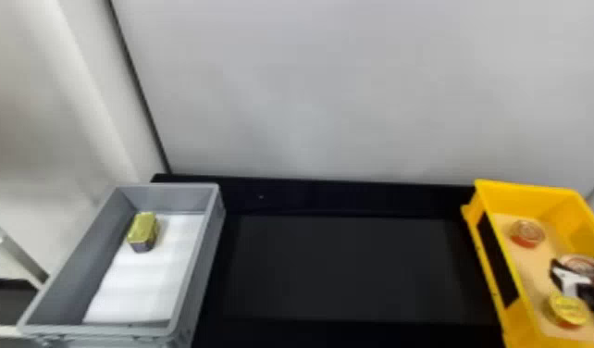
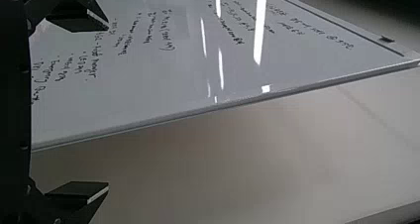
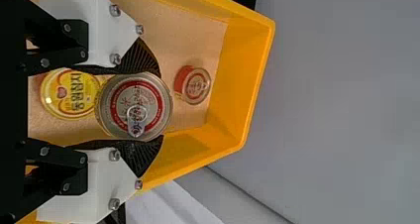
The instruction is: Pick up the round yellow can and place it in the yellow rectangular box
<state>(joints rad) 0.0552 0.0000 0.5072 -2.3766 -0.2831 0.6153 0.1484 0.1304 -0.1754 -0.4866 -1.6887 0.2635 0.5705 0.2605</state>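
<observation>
Silver-lidded pull-tab can clamped by right gripper at yellow rectangular box; left gripper jaws apart.

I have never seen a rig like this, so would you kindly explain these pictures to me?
This is a two-armed robot. One picture looks down from its head; the other two come from its wrists and lie sideways.

On the black table, the grey box at left holds a gold tin on a white sheet. In the yellow box at right are a small red can and a yellow-topped can.

The right gripper has its fingers against both sides of a larger silver-topped can, apparently gripping it. The left gripper is open and empty, before a whiteboard.
</observation>
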